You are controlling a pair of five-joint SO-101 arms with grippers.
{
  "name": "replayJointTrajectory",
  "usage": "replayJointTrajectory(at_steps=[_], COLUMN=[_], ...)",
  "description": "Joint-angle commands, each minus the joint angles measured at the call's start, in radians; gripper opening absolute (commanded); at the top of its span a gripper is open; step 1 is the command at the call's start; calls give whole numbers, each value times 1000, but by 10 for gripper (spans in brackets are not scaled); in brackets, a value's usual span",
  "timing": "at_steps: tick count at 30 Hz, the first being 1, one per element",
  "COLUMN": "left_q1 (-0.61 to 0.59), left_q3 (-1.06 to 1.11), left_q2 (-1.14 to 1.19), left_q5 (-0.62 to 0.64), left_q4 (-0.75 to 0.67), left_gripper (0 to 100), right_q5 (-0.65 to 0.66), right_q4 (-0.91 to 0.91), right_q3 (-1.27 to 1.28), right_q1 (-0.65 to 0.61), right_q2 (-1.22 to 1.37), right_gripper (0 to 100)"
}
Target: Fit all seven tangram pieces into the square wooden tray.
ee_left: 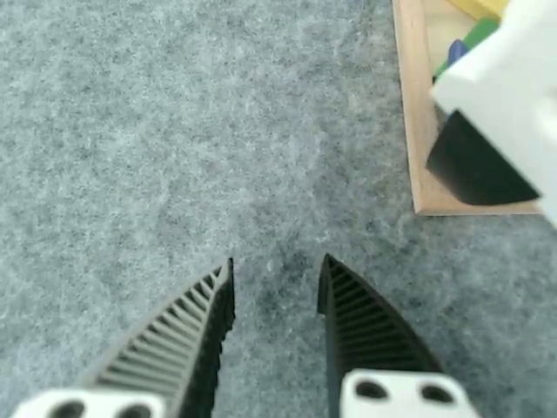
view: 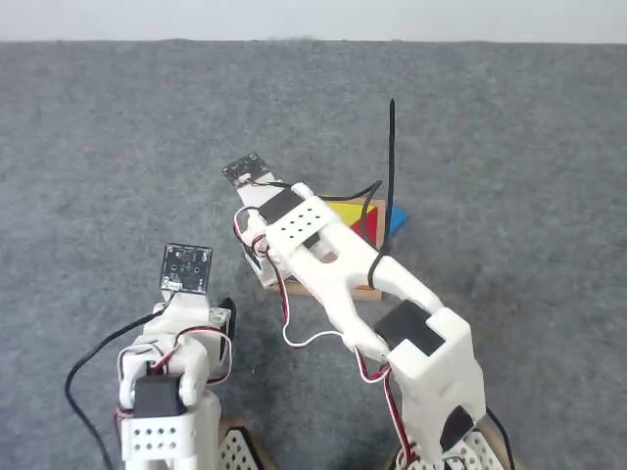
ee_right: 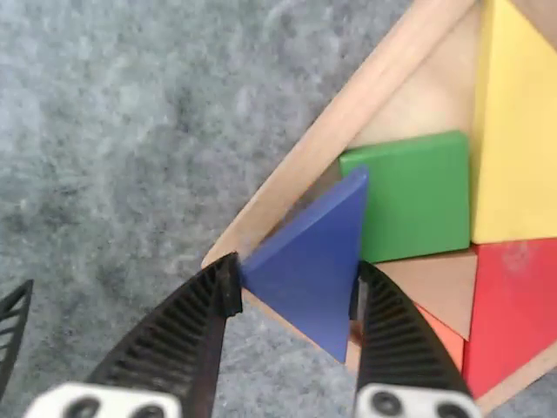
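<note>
Soft, even light falls from overhead on the grey tabletop [view: 118, 147], bright and free of hard glare. In the high view the white shell of the right arm [view: 333, 264] reads very bright, and only faint, diffuse shadow gathers beside the tray [view: 364, 292]. A dim smudge of shadow lies on the felt between the spread fingers of the left pincer [ee_left: 277, 296]. The blue triangle [ee_right: 309, 261], clamped in the right pincer [ee_right: 291, 287], darkens the tray corner beneath it, while the yellow piece [ee_right: 513, 131] is evenly lit.
</note>
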Motion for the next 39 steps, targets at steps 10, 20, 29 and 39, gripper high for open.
replayJointTrajectory(at_steps=[10,20,29,39], left_q1=[2,2,2,2], left_q3=[-8,-8,-8,-8], left_q2=[-28,-28,-28,-28], left_q5=[-6,-6,-6,-6], left_q4=[9,9,9,9], left_gripper=[153,153,153,153], right_q5=[-5,37,180,285], right_q4=[12,90,48,-44], right_q3=[-58,-41,226,153], right_q1=[-10,77,344,582], right_q2=[-13,-229,-533,-254], right_gripper=[227,227,227,230])
